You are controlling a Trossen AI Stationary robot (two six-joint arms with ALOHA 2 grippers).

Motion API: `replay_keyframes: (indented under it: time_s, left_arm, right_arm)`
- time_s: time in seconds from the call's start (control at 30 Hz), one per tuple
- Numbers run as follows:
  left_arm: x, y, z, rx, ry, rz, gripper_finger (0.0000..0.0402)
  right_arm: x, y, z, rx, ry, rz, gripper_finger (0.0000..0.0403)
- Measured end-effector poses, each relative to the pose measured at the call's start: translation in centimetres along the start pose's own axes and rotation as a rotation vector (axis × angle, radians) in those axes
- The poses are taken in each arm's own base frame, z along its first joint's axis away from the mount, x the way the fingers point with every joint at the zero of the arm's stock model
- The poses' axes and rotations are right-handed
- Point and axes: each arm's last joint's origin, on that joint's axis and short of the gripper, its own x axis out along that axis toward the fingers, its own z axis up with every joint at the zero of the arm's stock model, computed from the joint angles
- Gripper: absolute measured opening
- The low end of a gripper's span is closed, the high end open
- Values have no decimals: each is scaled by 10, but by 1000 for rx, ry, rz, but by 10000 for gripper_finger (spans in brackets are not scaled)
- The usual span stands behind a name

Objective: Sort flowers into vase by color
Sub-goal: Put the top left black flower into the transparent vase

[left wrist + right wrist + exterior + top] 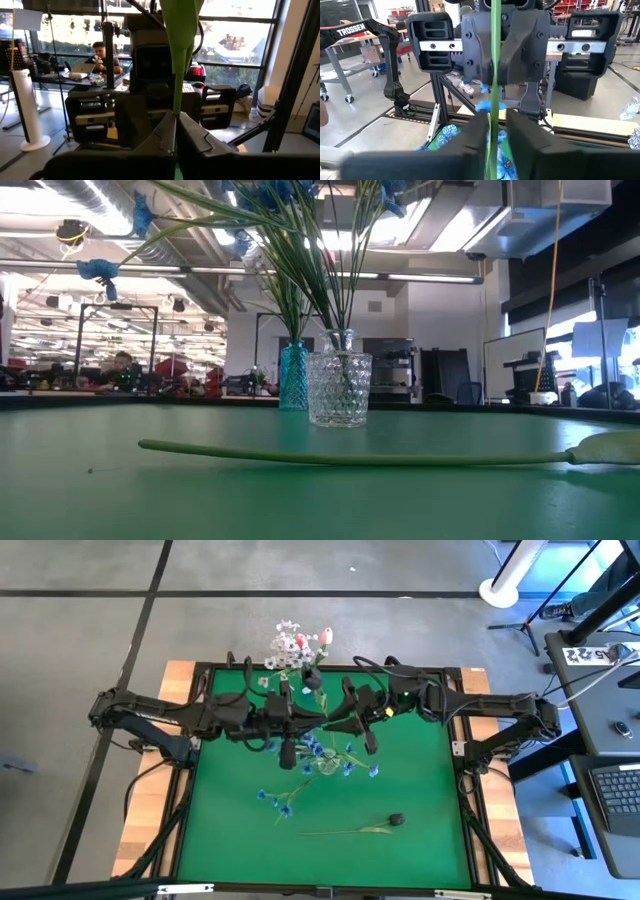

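Above the middle of the green table (420, 800), the two arms meet nose to nose over the vases. The left gripper (175, 131) is clamped tight on a thin green stem (177, 92), which rises between its fingers to a broad leaf. The right gripper (495, 131) faces it with the same kind of stem (495, 60) running straight up between its fingers; they stand narrow around it, but I cannot tell whether they have closed on it yet. It looks like a handover, or a shared hold, of one flower.

Below them, the clear glass vase (339, 388) already carries several blue flowers (318, 748), and a blue vase (292, 376) stands just behind it. White blossoms and a pink tulip bud (326, 636) show at the far edge of the table.

The stem's long axis is upright, and the clear vase sits almost directly under both grippers, so whichever arm ends up holding it need mostly go down. A dark-budded flower (396, 819) lies flat on the near side, its stem pointing left, and a blue spray (283, 798) leans out of the clear vase.
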Motion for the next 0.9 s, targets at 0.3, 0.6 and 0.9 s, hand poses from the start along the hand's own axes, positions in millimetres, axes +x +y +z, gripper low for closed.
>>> replay_keyframes:
  time_s: [0.3, 0.6, 0.9]
  left_arm:
    - [0, 1, -4, 10, 38, 33, 0]
    - [-17, 6, 7, 11, 43, 99, 87]
    - [-69, 9, 38, 56, 6, 176, 176]
  right_arm:
    - [0, 0, -1, -23, 11, -1, 11]
    - [-32, 16, 25, -108, -35, -30, 4]
    - [-88, 39, 47, -198, 15, -204, 2]
